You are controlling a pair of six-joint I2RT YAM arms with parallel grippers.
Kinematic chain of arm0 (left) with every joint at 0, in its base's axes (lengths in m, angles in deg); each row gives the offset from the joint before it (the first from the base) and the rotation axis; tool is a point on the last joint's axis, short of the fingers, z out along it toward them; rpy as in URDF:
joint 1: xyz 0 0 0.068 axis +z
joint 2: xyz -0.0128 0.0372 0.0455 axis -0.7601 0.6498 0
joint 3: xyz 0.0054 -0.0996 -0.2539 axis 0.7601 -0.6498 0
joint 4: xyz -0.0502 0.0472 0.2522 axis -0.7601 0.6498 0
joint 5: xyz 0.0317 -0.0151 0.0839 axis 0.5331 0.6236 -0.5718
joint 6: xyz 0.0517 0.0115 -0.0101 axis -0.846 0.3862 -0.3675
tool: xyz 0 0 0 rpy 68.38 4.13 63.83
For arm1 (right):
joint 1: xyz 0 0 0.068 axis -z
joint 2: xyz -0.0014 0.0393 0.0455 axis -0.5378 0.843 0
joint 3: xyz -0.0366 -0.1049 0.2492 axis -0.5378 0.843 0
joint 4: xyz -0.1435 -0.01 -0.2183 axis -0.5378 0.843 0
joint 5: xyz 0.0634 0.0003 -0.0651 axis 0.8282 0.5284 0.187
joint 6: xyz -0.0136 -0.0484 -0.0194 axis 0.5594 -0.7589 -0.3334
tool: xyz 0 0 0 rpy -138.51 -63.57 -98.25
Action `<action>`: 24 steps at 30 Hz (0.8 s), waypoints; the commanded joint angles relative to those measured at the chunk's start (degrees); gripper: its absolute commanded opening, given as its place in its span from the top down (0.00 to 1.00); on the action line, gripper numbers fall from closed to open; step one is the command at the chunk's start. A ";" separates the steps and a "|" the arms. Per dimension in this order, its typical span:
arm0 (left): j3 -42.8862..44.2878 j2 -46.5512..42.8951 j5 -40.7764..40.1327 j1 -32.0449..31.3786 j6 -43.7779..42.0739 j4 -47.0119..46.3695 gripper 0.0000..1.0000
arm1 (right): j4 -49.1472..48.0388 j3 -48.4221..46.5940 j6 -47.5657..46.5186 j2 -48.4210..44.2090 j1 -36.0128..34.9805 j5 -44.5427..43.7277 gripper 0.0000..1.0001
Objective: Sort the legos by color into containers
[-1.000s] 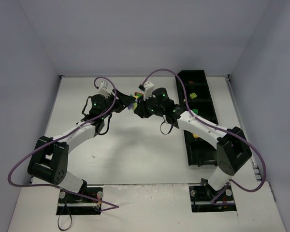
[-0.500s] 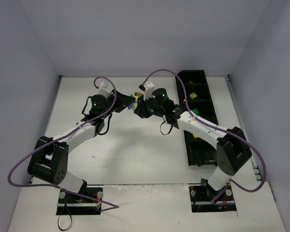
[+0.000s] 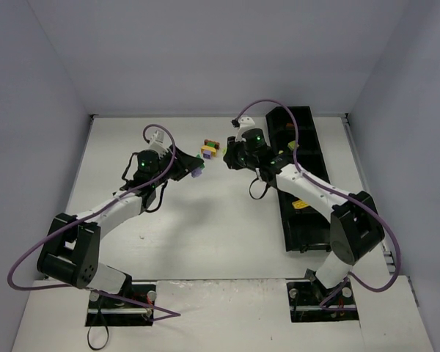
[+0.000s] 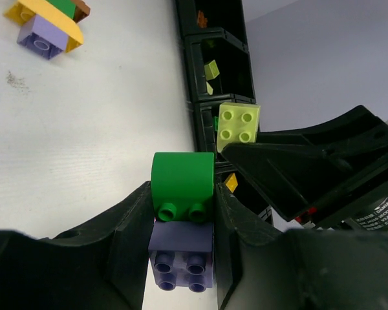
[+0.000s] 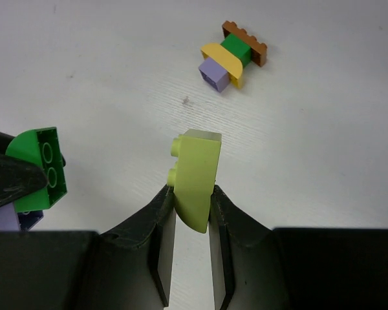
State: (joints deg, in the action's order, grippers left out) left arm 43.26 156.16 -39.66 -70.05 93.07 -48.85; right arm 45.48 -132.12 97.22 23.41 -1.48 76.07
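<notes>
Hanging over the back half of the desk (image 3: 205,235), the two grippers face each other, near but apart. A small cluster of bricks (image 3: 210,149) lies on the desk between them, towards the back edge. Pale walls (image 3: 37,110) close in the desk on the left, the back and the right. The broad middle and left of the desk lie bare in front of the arms.

The left gripper (image 4: 182,213) is closed on a stack of two, a green brick (image 4: 182,184) joined to a lilac brick (image 4: 181,255), with a finger pressed against each side. The right gripper (image 5: 191,200) is nearly shut, pinching a lime brick (image 5: 195,174) by its faces. The cluster (image 5: 233,55) is brown, green, yellow and lilac pieces joined together.

The long black tray (image 3: 308,227) runs along the right edge of the desk, close to the wall, and the right arm crosses over part of it. In the left wrist view, one far compartment holds an orange-brown piece (image 4: 202,20), and the next holds lime pieces (image 4: 211,70). A nearer compartment, half hidden behind the right gripper, shows a yellow piece (image 4: 231,184).
</notes>
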 commanded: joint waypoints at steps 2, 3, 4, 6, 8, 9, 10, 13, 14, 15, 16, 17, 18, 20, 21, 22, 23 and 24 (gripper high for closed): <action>2.55 -3.38 0.53 0.01 -2.61 0.16 1.00 | 0.33 -1.32 1.82 -1.03 2.37 -8.00 1.00; 2.90 -3.46 0.53 0.01 -3.23 2.43 1.00 | 0.51 -1.50 2.08 -1.12 4.47 -9.50 1.00; 3.34 -3.90 0.36 0.10 -4.45 3.67 1.00 | 0.86 -1.84 2.95 -1.20 5.71 -12.47 1.00; 3.87 -4.34 0.09 0.01 -5.60 6.57 1.00 | 2.35 -2.81 4.10 -0.68 8.69 -14.60 1.00; 3.96 -5.22 -0.08 0.01 -6.75 7.90 1.00 | 4.71 -5.26 5.51 0.98 13.00 -18.28 1.00; 3.96 -5.48 0.00 0.01 -7.10 9.03 1.00 | 5.34 -6.15 5.95 1.78 15.54 -19.17 1.00; 4.05 -5.92 0.00 0.01 -7.80 9.74 1.00 | 5.87 -7.72 6.65 3.26 16.78 -20.75 1.00; 4.22 -7.06 -0.08 0.01 -9.46 12.20 1.00 | 6.31 -9.49 7.44 6.34 20.73 -21.56 1.00; 4.40 -7.24 0.09 -0.08 -9.91 12.73 1.00 | 6.31 -10.80 7.62 7.31 21.53 -21.90 1.00; 4.75 -7.59 0.18 0.01 -10.26 13.87 1.00 | 6.31 -11.60 7.62 8.19 22.24 -21.82 1.00; 5.01 -7.68 0.53 -0.08 -11.22 14.57 1.00 | 6.40 -12.47 7.62 10.20 23.46 -21.65 1.00; 5.19 -7.86 0.62 -0.08 -11.58 15.10 1.00 | 6.40 -13.35 7.80 11.27 23.91 -21.82 1.00; 5.45 -8.12 0.62 -0.08 -12.02 16.07 1.00 | 6.40 -15.02 7.71 12.23 24.43 -21.99 1.00; 5.63 -8.65 1.15 -0.08 -12.90 16.51 1.00 | 6.49 -16.61 7.88 15.40 25.49 -22.26 1.00; 5.63 -9.17 1.23 -0.08 -13.51 17.12 1.00 | 6.49 -18.09 7.89 16.36 25.76 -21.82 0.99; 5.80 -9.35 1.58 0.01 -13.86 17.48 1.00 | 6.58 -18.89 7.62 18.37 25.93 -21.30 0.98; 5.89 -9.53 1.85 -0.08 -14.22 18.18 1.00 | 6.58 -19.60 7.45 19.44 26.11 -21.21 0.97; 5.98 -9.79 2.02 0.01 -14.57 18.53 1.00 | 6.58 -20.82 7.10 20.23 26.11 -21.29 0.96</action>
State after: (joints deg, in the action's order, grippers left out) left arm 45.80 149.03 -39.09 -70.05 81.36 -30.27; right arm 53.30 -148.60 104.19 42.69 24.29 56.38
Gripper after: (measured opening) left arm 0.313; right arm 0.198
